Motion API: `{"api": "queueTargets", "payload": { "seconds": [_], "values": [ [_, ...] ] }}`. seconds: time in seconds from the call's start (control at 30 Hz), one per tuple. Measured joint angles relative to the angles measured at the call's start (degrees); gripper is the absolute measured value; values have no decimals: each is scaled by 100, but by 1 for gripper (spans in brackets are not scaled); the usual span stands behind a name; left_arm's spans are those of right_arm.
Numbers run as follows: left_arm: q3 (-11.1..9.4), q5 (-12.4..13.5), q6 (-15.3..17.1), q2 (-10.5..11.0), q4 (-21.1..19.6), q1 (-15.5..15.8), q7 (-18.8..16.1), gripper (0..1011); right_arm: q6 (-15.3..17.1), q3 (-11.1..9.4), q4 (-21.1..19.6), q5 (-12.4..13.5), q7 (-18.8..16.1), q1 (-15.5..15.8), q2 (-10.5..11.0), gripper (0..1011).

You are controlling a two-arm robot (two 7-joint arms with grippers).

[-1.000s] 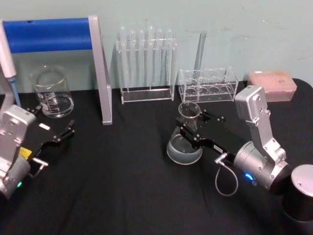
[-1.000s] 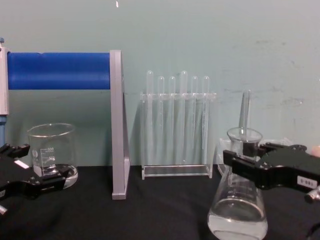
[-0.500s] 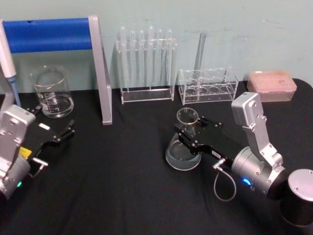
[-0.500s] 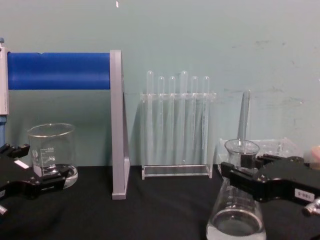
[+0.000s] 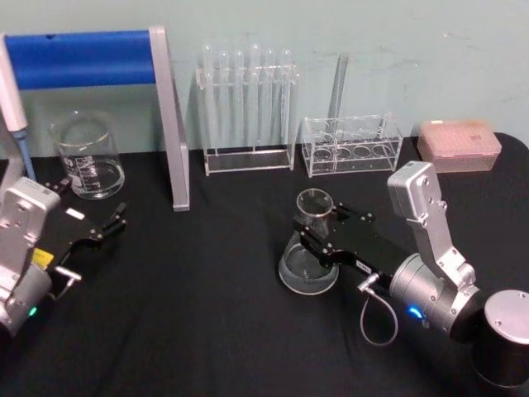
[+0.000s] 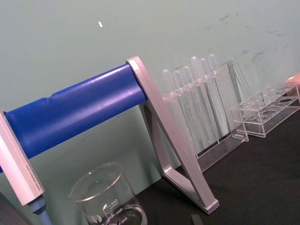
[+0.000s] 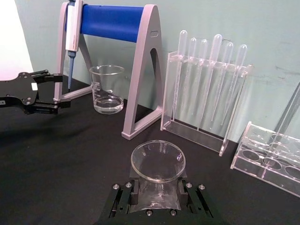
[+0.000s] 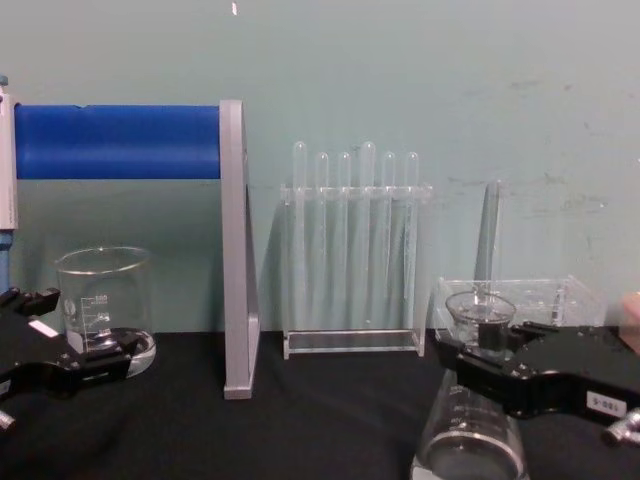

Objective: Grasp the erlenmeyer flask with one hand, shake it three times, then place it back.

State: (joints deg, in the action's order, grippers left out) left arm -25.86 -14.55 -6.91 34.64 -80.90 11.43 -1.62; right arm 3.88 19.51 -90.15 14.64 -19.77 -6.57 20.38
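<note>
Beaker (image 8: 103, 300) carries white graduations; "500" legible at the top in the chest view, "400" and "300" in the left wrist view. Right gripper (image 5: 318, 236) bears a small white label (image 8: 604, 402) with digits too small to read.

Flask (image 5: 309, 255) stands right of centre on the black table (image 5: 207, 314), in front of the low clear rack (image 5: 351, 145). Right gripper's jaws are clamped on its neck just below the flared rim; conical body hangs below the fingers, base at or just above the cloth, cannot tell which. A little clear liquid in the bottom.

Left gripper (image 5: 92, 225) sits at the table's left edge just in front of the beaker, fingers parted, holding nothing.
</note>
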Motion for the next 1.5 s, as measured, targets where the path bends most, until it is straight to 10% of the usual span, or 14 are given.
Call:
{"api": "queueTargets", "payload": {
  "seconds": [1.5],
  "values": [
    [0, 0, 0, 0, 0, 0, 0, 1001, 88, 0, -23, -37, 3, 29, -8, 538]
  ]
}}
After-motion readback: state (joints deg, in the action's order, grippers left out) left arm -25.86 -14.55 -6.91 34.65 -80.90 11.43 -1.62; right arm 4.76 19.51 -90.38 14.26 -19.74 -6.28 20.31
